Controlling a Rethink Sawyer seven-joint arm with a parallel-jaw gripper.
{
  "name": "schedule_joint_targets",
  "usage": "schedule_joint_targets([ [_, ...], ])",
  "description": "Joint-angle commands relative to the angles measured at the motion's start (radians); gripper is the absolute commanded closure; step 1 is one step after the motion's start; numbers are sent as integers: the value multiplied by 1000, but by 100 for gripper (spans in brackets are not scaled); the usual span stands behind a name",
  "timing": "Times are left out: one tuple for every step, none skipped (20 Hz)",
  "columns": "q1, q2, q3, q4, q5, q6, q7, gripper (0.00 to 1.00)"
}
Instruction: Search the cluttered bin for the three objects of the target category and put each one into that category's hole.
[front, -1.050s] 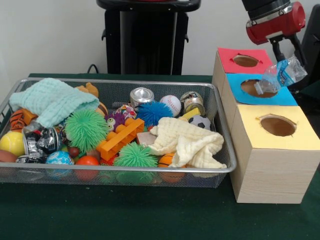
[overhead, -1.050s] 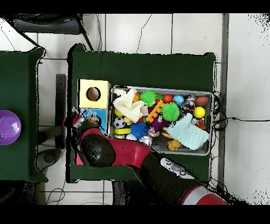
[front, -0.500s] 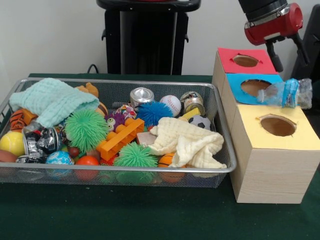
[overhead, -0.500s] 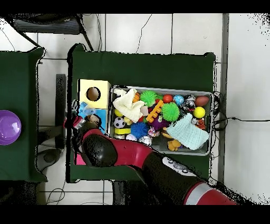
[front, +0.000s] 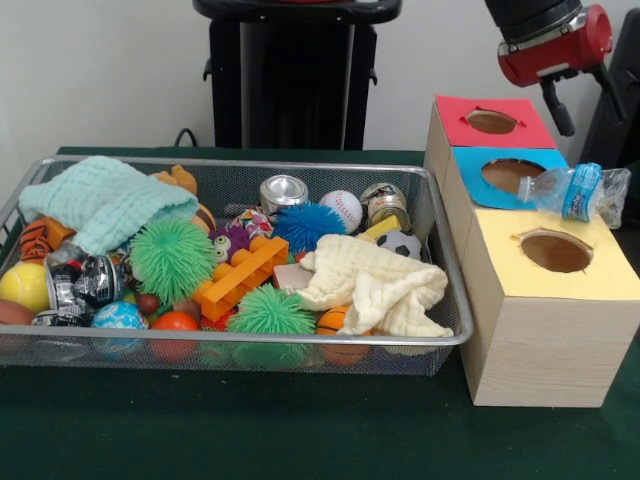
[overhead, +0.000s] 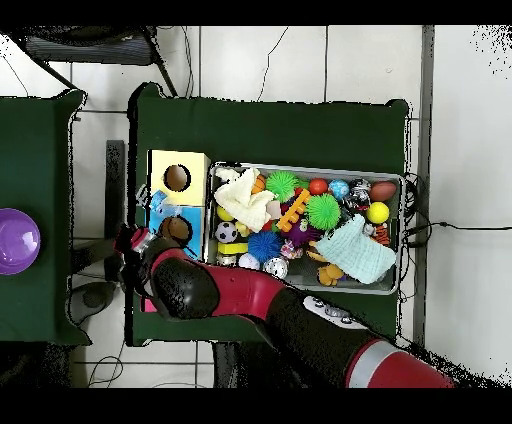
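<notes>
— What's the biggest thing in front of you?

— The green desk (front: 300, 430). On it sits the wire-mesh bin (front: 250, 165), and just beside the bin is a row of three wooden boxes, each with a round hole in its top: a yellow box (front: 540, 330) nearest the camera, a blue box (front: 470, 162) behind it and a red box (front: 455, 115) at the back.

— And your arm?

— My red and black arm (overhead: 260, 300) reaches over the box end of the desk. My fingers (front: 595, 115) hang just off the outer side of the blue and red boxes, spread apart and holding nothing.

— Where is the plastic bottle?

— The plastic bottle (front: 580, 192) lies on its side clear of my fingers. It is at the seam between the blue and yellow tops, on the side away from the bin. Its neck points toward the blue box's hole (front: 515, 175) and its base sticks out past the boxes' edge. It is not down any hole.

— What is in the bin?

— A mint cloth (front: 105, 200) is heaped in the far corner away from the boxes. A cream cloth (front: 375, 285) is crumpled near the end by the boxes. Between them lie a green spiky ball (front: 172, 258), an orange block (front: 240, 278) and a blue spiky ball (front: 305, 225). Along the back are a metal can (front: 283, 192) and a baseball (front: 342, 208). A small soccer ball (front: 400, 244) touches the cream cloth's far edge.
</notes>
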Motion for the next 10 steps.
schedule_joint_targets([
  [-3, 4, 22, 11, 29, 88, 180, 0],
  [0, -7, 11, 9, 32, 97, 176, 0],
  [-2, -23, 13, 14, 41, 111, 181, 0],
  [-5, -40, 15, 18, 49, 125, 187, 0],
  [-9, -51, 18, 20, 54, 136, 189, 0],
  [-16, -69, 27, 23, 60, 144, 196, 0],
  [-18, -86, 29, 25, 64, 153, 200, 0],
  [-24, -110, 40, 32, 71, 163, 210, 0],
  [-26, -122, 43, 33, 72, 165, 213, 0],
  [-27, -126, 47, 31, 72, 158, 216, 0],
])
